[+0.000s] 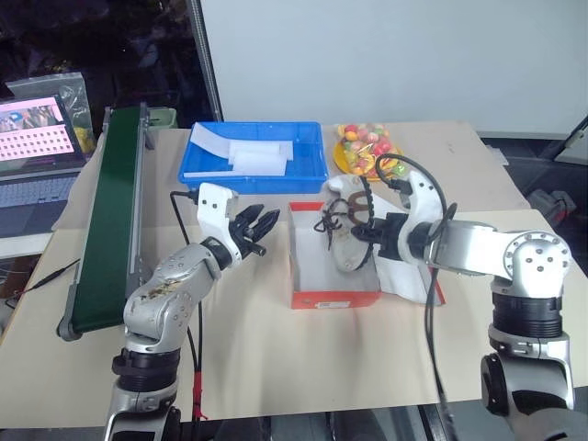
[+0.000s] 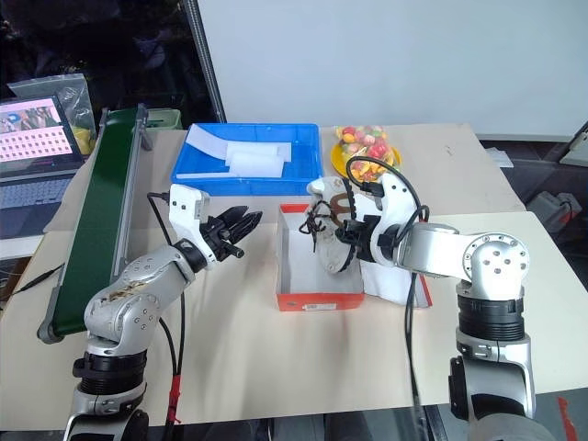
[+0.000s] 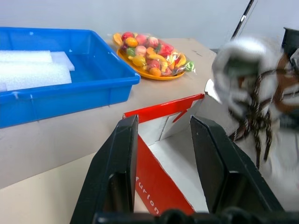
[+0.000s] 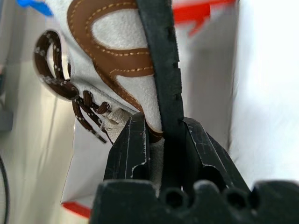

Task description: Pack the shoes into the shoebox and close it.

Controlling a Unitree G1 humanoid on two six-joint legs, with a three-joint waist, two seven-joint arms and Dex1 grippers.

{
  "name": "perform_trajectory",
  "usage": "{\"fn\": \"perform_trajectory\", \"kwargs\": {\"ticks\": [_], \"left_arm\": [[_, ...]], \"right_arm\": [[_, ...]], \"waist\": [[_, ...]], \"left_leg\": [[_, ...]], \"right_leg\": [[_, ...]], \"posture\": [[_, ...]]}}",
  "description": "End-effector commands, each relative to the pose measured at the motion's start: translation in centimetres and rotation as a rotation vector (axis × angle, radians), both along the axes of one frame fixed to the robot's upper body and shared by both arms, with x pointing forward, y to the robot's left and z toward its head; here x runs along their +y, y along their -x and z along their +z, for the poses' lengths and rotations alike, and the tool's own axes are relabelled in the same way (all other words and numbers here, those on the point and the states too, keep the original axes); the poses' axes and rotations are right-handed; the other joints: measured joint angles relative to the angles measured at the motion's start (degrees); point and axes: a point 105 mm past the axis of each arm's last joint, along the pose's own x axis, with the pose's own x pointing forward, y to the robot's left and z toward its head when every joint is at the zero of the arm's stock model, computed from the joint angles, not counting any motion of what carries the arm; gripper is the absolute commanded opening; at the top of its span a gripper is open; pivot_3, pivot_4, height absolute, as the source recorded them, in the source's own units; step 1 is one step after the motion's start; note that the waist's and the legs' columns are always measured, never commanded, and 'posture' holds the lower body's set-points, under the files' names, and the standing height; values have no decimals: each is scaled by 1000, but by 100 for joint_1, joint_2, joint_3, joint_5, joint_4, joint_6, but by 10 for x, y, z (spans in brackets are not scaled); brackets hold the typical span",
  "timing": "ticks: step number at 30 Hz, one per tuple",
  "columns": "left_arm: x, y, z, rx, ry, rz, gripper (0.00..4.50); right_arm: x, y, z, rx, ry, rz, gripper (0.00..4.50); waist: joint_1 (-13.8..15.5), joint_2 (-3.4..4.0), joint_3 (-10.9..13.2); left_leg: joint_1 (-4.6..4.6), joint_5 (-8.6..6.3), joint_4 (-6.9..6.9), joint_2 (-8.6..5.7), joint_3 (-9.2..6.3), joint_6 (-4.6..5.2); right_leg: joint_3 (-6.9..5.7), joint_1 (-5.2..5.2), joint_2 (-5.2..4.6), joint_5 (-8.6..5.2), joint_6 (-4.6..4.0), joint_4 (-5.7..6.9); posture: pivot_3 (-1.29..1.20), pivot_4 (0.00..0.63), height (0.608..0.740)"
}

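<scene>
Beige and broad, the desk point(image 1: 276, 358) stands before a pale wall. Over it the right gripper point(image 4: 163, 135) is clamped on the black sole edge of a small cream shoe with brown stitched trim and dark brown laces point(image 2: 333, 231), held tilted above the open red-orange cardboard shoebox with a white inside point(image 1: 333, 296), laces dangling into it. The left gripper point(image 1: 260, 227) hangs just beside the box's left wall, jaws part-way apart and empty. Behind the box sit a blue plastic tray holding white foam slabs point(image 1: 213, 171) and an orange plate of wrapped toy fruit point(image 1: 366, 147). The step in hand looks like lowering a shoe in; next it needs laying flat and releasing, leaving room for its mate.
</scene>
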Motion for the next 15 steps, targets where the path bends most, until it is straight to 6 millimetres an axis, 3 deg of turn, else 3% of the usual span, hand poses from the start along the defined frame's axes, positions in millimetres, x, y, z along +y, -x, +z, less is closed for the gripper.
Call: {"fn": "perform_trajectory", "kwargs": {"ticks": [1, 15], "left_arm": [[-2, 6, 10, -50, 1, -5, 1873], [-3, 17, 8, -35, 1, 9, 1873]], "right_arm": [[-4, -2, 9, 22, -27, -53, 747], [-19, -13, -35, 232, 117, -34, 747]], "waist": [[-1, 0, 0], [77, 0, 0]], "left_leg": [[-3, 0, 1, 0, 0, 1], [-14, -6, 19, 3, 3, 12]], "right_leg": [[0, -2, 0, 0, 0, -1], [-3, 5, 4, 4, 6, -11]], "posture": [[0, 150, 724], [0, 150, 724]]}}
